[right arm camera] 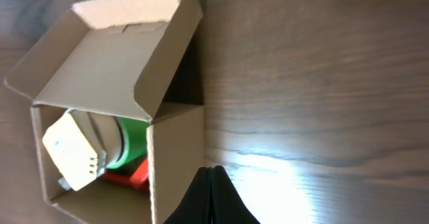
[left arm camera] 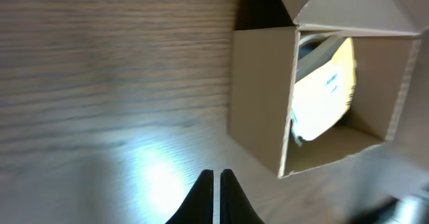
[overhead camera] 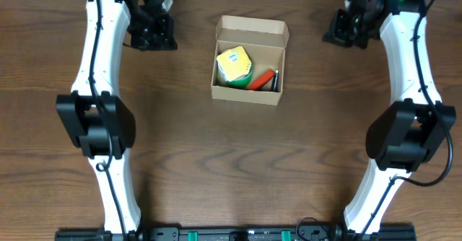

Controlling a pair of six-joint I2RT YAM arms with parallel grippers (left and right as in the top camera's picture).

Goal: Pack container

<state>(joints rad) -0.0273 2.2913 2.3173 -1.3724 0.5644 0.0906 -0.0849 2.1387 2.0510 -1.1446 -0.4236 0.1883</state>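
The brown cardboard container [overhead camera: 249,89] stands open at the table's middle back, its flap lid raised at the far side. Inside lie a yellow-and-white item [overhead camera: 232,63], a green roll [overhead camera: 238,81] and a red object [overhead camera: 262,79]. The container also shows in the left wrist view [left arm camera: 258,100] and the right wrist view [right arm camera: 175,153]. My left gripper [overhead camera: 153,30] hangs shut and empty at the back left, apart from the container; its fingertips [left arm camera: 216,177] nearly touch. My right gripper [overhead camera: 349,26] hangs shut and empty at the back right; its fingertips [right arm camera: 212,172] are pressed together.
The dark wood table [overhead camera: 231,169] carries nothing else in view. Both arm bases stand at the near edge, left [overhead camera: 97,125] and right [overhead camera: 408,136].
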